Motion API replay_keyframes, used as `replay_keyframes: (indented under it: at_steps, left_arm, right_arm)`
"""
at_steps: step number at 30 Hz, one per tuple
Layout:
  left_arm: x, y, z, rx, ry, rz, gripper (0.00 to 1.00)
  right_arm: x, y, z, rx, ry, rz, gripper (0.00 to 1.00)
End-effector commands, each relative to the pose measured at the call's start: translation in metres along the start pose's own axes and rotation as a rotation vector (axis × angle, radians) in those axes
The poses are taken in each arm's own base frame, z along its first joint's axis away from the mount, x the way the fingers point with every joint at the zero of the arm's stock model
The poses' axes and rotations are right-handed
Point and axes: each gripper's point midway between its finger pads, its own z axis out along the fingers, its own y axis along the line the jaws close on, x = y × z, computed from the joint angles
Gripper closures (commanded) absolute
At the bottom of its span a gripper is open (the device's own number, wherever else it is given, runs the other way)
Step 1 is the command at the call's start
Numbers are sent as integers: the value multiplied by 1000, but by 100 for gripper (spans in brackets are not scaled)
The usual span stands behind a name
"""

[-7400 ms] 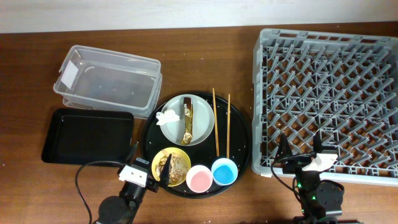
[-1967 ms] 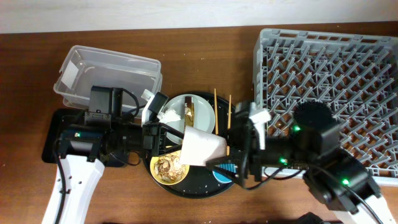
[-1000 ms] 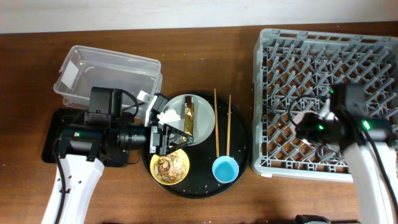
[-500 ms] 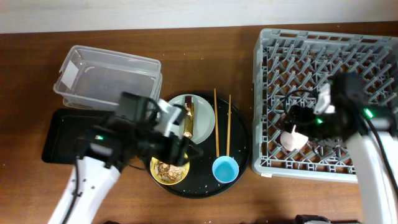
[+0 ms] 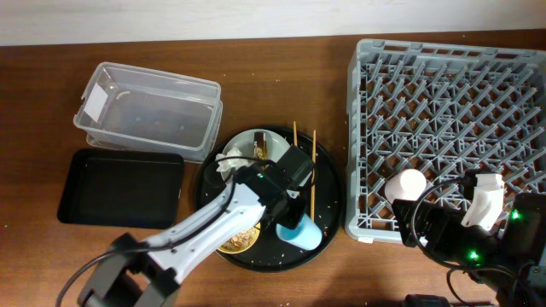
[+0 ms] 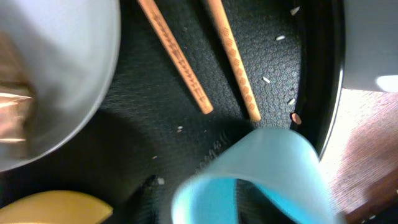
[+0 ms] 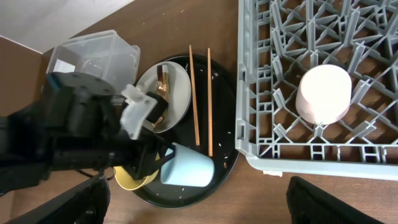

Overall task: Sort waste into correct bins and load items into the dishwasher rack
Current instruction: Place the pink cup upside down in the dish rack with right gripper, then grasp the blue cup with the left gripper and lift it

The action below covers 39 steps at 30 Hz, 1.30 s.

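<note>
My left gripper point(image 5: 286, 213) point(image 6: 199, 199) is closing on the blue cup point(image 5: 300, 233) point(image 6: 273, 168) point(image 7: 186, 165), one finger inside and one outside its wall. The cup is tipped on its side over the round black tray point(image 5: 331, 183). The pink cup point(image 5: 406, 184) point(image 7: 323, 93) stands upside down in the dishwasher rack point(image 5: 354, 128) point(image 7: 244, 93). My right gripper point(image 5: 435, 228) point(image 7: 198, 186) hangs open near the rack's front edge, holding nothing. Two chopsticks point(image 5: 313, 170) point(image 6: 177, 59) point(image 7: 194, 93) lie beside the grey plate point(image 5: 241, 147) point(image 7: 177, 93), which carries the wrapper point(image 5: 258, 152) and the tissue point(image 5: 229, 164).
The yellow bowl point(image 5: 241, 243) point(image 6: 43, 208) point(image 7: 134, 180) sits on the round tray, mostly under my left arm. The clear tub point(image 5: 145, 107) point(image 7: 87, 53) and the shallow black tray point(image 5: 119, 188) stand at the left. Crumbs dot the round tray.
My left gripper moved right from the bowl to the blue cup, began closing on it and tipped it. My right gripper let go of the pink cup in the rack and drew back toward the front.
</note>
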Motion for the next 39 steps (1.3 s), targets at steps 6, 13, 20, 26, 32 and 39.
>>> replay_keyframes:
  at_steps: [6, 13, 20, 26, 32, 39]
  left_arm:
    - [2, -14, 3, 73, 25, -12, 77]
    - [14, -42, 2, 163, 68, 30, 100]
    - [-41, -16, -101, 550, -158, -128, 100]
    - [-49, 13, -208, 1085, -369, -108, 100]
    - [-40, -3, -240, 1294, -362, -47, 100]
    - [-37, -19, -239, 1308, -343, 16, 100]
  right_arm:
    - [3, -2, 4, -2, 21, 1, 8]
    - [2, -4, 4, 10, 18, 2, 8]
    - [3, 0, 4, -13, 25, -55, 8]
    - [12, 45, -3, -284, 64, -161, 8]
    - [7, 86, -14, -545, 44, -276, 8]
    - [13, 124, 7, -727, 181, -402, 9]
